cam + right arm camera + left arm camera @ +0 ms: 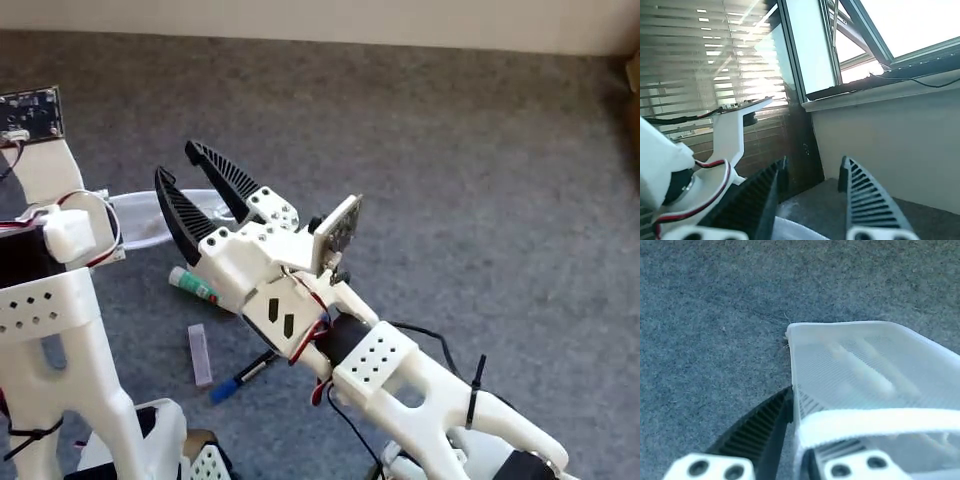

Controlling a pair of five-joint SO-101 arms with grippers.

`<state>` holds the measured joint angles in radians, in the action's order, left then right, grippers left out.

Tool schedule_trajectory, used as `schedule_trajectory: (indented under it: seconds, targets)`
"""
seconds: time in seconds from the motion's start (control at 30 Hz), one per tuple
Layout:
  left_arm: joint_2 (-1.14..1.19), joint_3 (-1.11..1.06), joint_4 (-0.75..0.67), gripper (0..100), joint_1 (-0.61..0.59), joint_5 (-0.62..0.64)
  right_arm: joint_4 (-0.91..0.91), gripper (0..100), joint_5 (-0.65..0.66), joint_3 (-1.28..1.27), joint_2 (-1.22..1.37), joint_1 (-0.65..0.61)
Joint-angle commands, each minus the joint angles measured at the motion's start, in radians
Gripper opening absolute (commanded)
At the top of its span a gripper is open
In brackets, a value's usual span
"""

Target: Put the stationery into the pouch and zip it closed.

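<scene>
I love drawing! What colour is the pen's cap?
The pen's cap is blue, clearest in the high view.

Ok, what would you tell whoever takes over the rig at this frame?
Left gripper: shut on the pouch at its edge.
Right gripper: open, empty, raised above the table.
Glue stick, lilac bar and blue pen lie on the grey table, outside the pouch.
Done: pouch gripped.
Left: load those three, then zip it closed.
</scene>
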<state>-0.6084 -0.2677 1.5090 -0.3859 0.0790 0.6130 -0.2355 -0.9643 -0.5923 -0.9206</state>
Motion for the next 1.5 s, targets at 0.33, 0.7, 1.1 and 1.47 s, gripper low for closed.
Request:
schedule_trajectory:
  seconds: [0.33, 0.7, 1.1, 1.47]
  targets:
    - [-0.002, 0.016, -0.003, 1, 0.027, 0.014, -0.455, 15.6, -0.003, 0.019, -0.288, -0.007]
    - [-0.002, 0.01, 0.003, 1, 0.025, 0.014, -0.941, 15.6, 0.1, 0.067, -0.456, 0.065]
    - [-0.002, 0.008, 0.003, 1, 0.025, 0.014, -1.135, 15.6, 0.095, -0.087, -0.595, 0.2]
    - [-0.002, 0.008, 0.002, 1, 0.027, 0.014, -1.221, 15.6, -0.232, -0.09, -0.352, 0.2]
